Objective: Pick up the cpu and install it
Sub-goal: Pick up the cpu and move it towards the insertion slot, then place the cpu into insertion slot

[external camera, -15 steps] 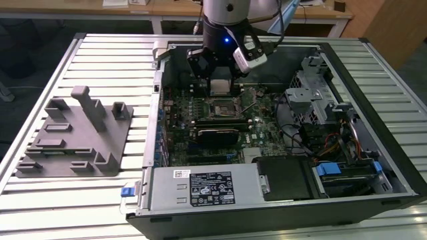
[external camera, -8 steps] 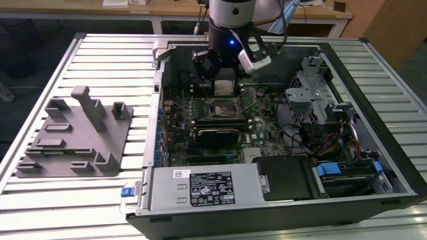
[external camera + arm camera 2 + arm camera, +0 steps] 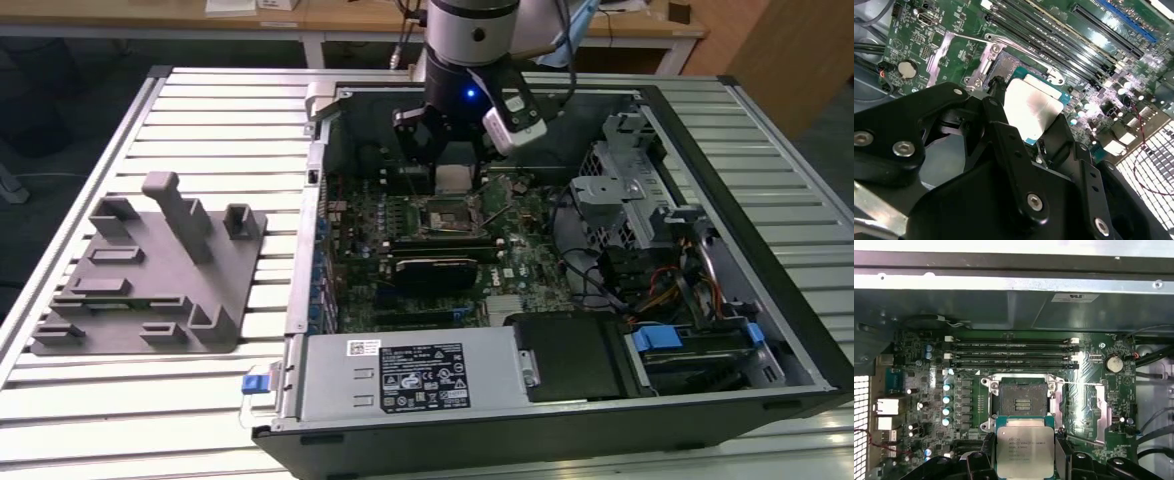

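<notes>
The cpu [image 3: 1025,451] is a small square chip with a pale silver top, and my gripper [image 3: 1025,462] is shut on it by its edges. In the exterior view the cpu [image 3: 455,179] hangs under the gripper [image 3: 455,168] inside the open computer case, just beyond the silver socket frame [image 3: 445,216]. The first wrist view shows the open socket [image 3: 1021,401] bare, with its metal latch plate swung aside [image 3: 1081,407]. In the second wrist view the cpu [image 3: 1032,108] sits between the black fingers [image 3: 999,122], above the socket [image 3: 1014,67].
A thin black card stands upright on the motherboard [image 3: 518,262] nearer the camera than the socket. Memory slots [image 3: 1011,354] run beside the socket. Drive cages and cables [image 3: 641,220] fill the exterior view's right. A grey plastic tray [image 3: 147,275] lies on the slatted table [image 3: 200,110] at the left.
</notes>
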Controlling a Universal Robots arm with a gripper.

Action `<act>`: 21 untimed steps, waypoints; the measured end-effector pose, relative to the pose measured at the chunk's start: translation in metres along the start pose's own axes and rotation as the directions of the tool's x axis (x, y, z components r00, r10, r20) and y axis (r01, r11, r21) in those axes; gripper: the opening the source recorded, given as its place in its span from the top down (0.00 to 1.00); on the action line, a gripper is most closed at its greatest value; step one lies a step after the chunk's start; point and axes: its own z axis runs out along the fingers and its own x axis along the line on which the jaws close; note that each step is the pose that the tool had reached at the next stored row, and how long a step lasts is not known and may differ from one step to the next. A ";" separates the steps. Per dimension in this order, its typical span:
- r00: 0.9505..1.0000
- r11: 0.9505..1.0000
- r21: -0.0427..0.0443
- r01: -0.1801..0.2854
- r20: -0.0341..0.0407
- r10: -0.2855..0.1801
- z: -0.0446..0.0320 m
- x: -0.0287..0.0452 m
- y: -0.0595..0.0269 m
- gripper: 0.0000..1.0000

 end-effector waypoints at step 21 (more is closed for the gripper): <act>1.000 1.000 0.001 -0.006 -0.001 0.006 0.0051 -0.0013 0.0006 0.45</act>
